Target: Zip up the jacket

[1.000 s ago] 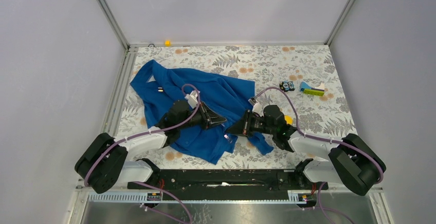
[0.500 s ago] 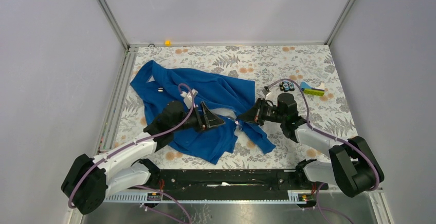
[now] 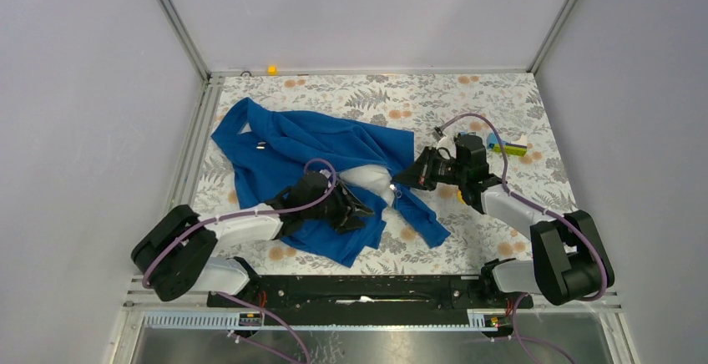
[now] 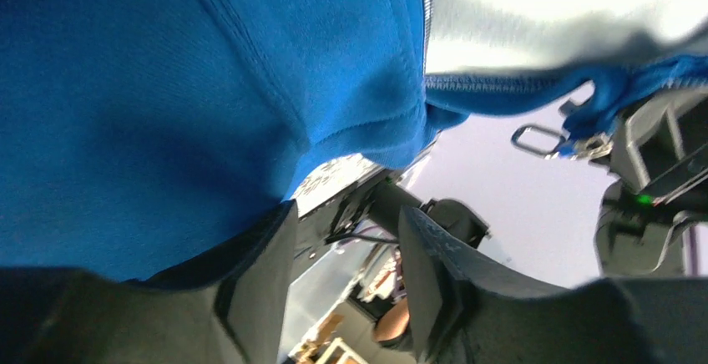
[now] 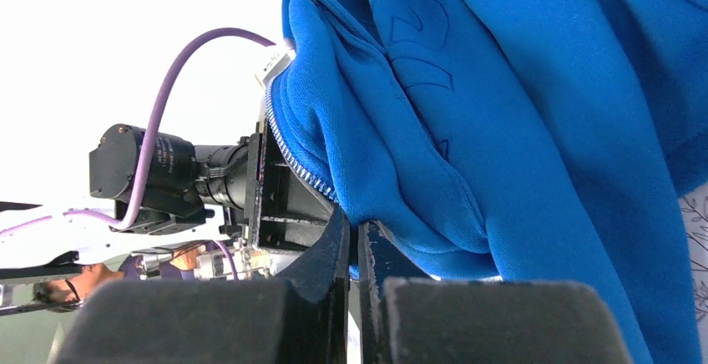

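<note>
Top view, jacket [image 3: 284, 143]: flat on the flowery table [image 3: 518, 205], long way slanting from far left to near middle, white inside showing.
Top view, left gripper [image 3: 357, 210]: on the near blue flap; fingers part open.
Top view, right gripper [image 3: 404, 179]: at the jacket's right edge.
Left wrist, left gripper [image 4: 346, 255]: about half open, nothing between, blue cloth against one side.
Left wrist, silver pull [image 4: 534, 140]: hanging at the lifted edge.
Right wrist, right gripper [image 5: 352, 243]: squeezed tight on the jacket edge beside the zipper teeth [image 5: 296, 164]; tips hidden by cloth.
</note>
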`<state>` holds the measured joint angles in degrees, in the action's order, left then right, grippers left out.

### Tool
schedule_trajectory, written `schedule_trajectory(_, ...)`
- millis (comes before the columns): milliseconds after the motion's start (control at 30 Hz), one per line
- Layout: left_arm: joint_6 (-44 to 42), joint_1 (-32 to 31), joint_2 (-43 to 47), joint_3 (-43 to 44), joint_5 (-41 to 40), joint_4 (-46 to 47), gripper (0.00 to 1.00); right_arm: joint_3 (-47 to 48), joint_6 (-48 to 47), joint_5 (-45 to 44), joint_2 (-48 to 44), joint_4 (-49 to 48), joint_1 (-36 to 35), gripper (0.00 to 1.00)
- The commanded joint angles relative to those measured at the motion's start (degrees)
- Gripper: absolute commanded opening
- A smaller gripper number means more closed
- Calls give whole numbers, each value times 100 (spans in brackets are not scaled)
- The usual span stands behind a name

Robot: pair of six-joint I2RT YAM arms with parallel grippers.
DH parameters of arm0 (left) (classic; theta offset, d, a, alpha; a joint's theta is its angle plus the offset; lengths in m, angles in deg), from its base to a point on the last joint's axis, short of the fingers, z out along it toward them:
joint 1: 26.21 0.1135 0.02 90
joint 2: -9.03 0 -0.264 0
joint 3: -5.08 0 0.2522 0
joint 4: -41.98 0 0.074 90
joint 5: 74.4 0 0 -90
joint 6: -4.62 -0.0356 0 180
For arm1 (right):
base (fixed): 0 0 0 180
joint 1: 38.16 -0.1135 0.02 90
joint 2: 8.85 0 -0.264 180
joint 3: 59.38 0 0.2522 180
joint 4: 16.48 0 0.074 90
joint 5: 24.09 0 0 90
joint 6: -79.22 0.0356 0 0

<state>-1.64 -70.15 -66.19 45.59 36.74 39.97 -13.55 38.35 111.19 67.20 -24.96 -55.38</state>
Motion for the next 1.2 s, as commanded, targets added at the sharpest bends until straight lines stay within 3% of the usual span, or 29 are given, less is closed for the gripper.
schedule_trajectory(0,998,-120,-219,540,-399,216,52,205,-333,157,-11,39,90,0)
schedule_trajectory(167,1405,-277,-489,1412,-908,-1740,51,133,-500,58,-166,138,128,0)
schedule_trajectory(233,1544,-349,-643,1655,-1094,-2125,51,132,-625,-40,-238,260,143,0)
schedule_trajectory(567,2300,-471,-1130,1921,-1630,-2370,50,99,-726,-59,-367,329,226,0)
schedule_trajectory(1033,2398,-627,-1907,1992,-1494,-1584,45,-24,-729,-41,-457,323,235,0)
schedule_trajectory(1167,2321,-644,-1971,2000,-1639,-1483,55,-36,-722,-21,-475,319,235,0)
